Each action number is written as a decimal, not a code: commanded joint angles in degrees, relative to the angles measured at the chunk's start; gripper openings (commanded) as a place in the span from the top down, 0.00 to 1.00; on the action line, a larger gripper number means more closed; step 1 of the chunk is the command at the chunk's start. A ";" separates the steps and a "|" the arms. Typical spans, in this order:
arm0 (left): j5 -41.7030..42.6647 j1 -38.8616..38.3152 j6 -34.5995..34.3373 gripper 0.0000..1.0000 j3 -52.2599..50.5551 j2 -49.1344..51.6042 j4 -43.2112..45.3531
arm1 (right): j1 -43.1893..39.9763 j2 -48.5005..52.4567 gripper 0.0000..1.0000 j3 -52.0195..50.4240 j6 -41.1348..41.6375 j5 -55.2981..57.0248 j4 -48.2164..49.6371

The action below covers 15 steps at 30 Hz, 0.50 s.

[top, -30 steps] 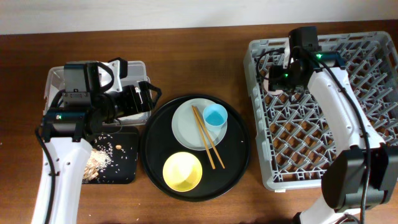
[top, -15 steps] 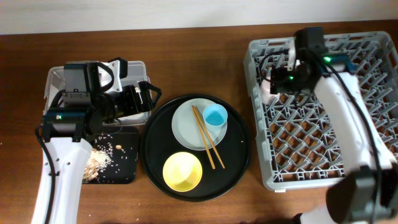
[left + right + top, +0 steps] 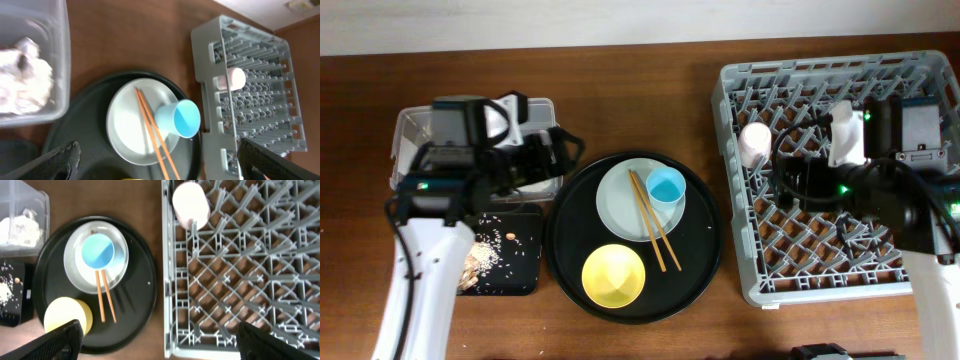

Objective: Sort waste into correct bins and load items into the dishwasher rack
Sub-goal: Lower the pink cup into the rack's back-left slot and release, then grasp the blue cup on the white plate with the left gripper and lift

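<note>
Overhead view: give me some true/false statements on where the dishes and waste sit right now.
1. The pink cup is inside the dishwasher rack, near one wall. True.
2. The blue cup is in the rack too. False: it rests on the plate on the round black tray.
3. The chopsticks lie across the plate beside the blue cup. True.
4. The yellow bowl is stacked on the plate. False: it sits on the round black tray beside the plate.
5. Crumpled white napkins are in the clear tub. True.
</note>
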 commanded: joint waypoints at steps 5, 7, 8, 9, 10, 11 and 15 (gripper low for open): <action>-8.61 -14.93 -8.59 0.01 -1.14 9.42 3.96 | -0.33 0.00 0.01 0.68 0.22 -0.68 -2.49; -9.20 -16.76 -8.61 0.09 -1.14 11.63 5.40 | -0.33 0.00 0.01 0.68 0.22 -0.68 -2.51; -9.73 -17.92 -8.61 0.28 -1.14 13.18 6.10 | -0.33 0.02 0.01 0.68 0.22 -0.68 -2.58; -9.92 -19.04 -8.61 0.36 -1.14 14.71 6.69 | -0.33 0.04 0.01 0.68 0.22 -0.68 -2.62; -10.62 -20.06 -8.61 0.43 -1.14 16.33 7.10 | -0.33 0.04 0.01 0.68 0.22 -0.68 -2.69; -11.54 -20.96 -8.61 0.52 -1.14 17.79 7.28 | -0.33 0.07 0.01 0.68 0.22 -0.68 -2.78; -14.78 -22.88 -8.63 0.59 -1.14 23.23 8.59 | -0.33 0.09 0.01 0.63 0.22 -0.68 -2.82</action>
